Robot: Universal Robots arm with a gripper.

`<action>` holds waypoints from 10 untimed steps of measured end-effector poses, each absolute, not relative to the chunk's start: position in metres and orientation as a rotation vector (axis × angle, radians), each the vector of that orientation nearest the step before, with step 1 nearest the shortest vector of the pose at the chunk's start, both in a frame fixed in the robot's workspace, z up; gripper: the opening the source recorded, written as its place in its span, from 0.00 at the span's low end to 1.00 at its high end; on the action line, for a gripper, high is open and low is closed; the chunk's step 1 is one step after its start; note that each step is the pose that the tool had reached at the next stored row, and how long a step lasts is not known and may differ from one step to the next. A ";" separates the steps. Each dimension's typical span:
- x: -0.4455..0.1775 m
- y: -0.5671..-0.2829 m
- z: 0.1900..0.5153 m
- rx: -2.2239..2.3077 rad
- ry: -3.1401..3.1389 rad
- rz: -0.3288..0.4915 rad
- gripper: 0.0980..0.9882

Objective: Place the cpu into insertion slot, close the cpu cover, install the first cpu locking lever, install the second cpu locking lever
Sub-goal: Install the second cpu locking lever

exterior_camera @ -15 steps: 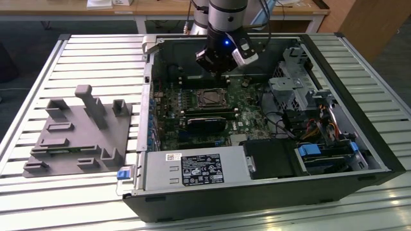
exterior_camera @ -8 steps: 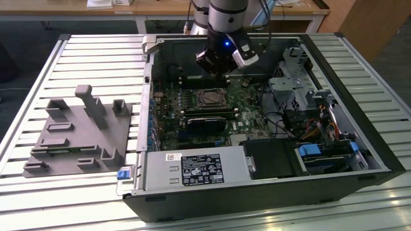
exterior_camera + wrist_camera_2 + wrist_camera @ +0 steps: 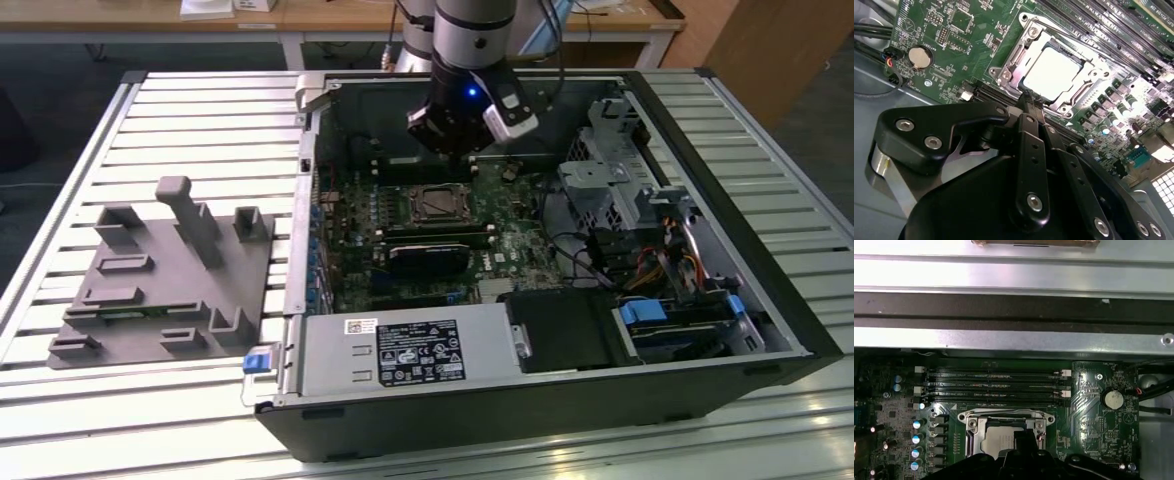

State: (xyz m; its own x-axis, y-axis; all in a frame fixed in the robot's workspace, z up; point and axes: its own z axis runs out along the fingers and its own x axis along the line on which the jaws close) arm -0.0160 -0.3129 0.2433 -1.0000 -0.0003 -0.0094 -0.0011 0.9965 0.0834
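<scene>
The cpu (image 3: 1056,75) lies flat in the insertion slot (image 3: 416,192), its silver top bright in the second wrist view and duller in the first wrist view (image 3: 994,442). The cpu cover (image 3: 1016,57) lies down around it as a silvery frame, with the chip showing through its window. My gripper (image 3: 1029,100) hovers just beside one edge of the socket, its black fingers (image 3: 1031,150) shut together with nothing between them. In the exterior view the gripper (image 3: 465,152) hangs over the motherboard just behind the socket.
Long black memory slots (image 3: 994,385) run beside the socket, and a coin battery (image 3: 920,57) sits nearby. A black card (image 3: 427,258), the power supply (image 3: 400,350) and a drive cage (image 3: 614,180) crowd the case. A grey fixture (image 3: 160,270) stands on the slatted table.
</scene>
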 end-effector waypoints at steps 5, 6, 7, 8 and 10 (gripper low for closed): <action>-0.016 -0.314 0.243 -0.001 3.129 0.131 0.01; -0.016 -0.314 0.243 -0.001 3.129 0.131 0.01; -0.016 -0.315 0.243 -0.001 3.129 0.131 0.01; -0.016 -0.315 0.243 -0.001 3.129 0.131 0.01; -0.016 -0.316 0.243 -0.001 3.129 0.131 0.01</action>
